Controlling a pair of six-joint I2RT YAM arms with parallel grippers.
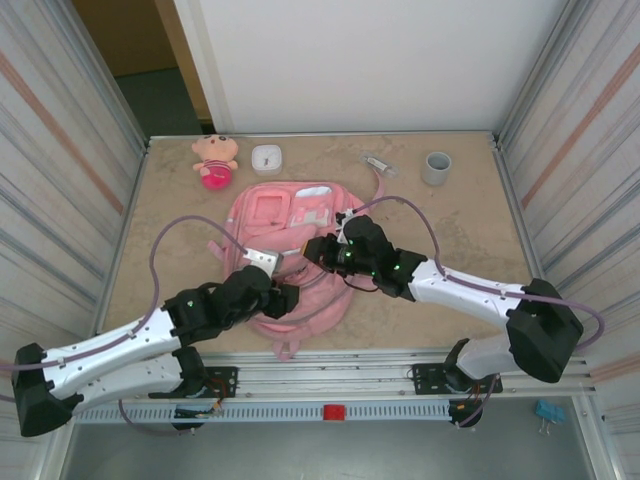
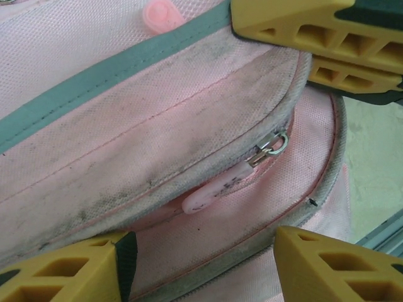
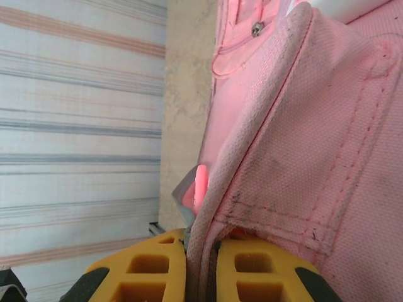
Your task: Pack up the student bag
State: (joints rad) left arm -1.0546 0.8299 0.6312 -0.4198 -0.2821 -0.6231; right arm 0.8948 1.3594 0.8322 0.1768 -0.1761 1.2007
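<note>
The student bag point(image 1: 300, 215) lies flat in the middle of the bench point(image 1: 470, 230). Its long axis runs from the near edge toward the far wall, with the front pockets facing up. Both arms reach in over its near half.

The right tool point(image 3: 201, 251) is clamped on a fold of the bag's fabric beside a seam, its two fingers pressed together with the cloth between them.

The left tool point(image 1: 290, 297) sits over the bag's near left side with its fingers apart and nothing gripped. In the left wrist view, a pink zip pull point(image 2: 204, 200) and its metal slider point(image 2: 272, 146) lie between those open fingers, and the zip line runs slantwise across the gap. The left arm looks the nearer to the pull, so the zip is probably its job while the right one steadies the cloth.

Along the far edge of the bench stand a plush doll point(image 1: 215, 160), a white box point(image 1: 267, 158) and a grey cup point(image 1: 437, 167), well apart from the bag.
</note>
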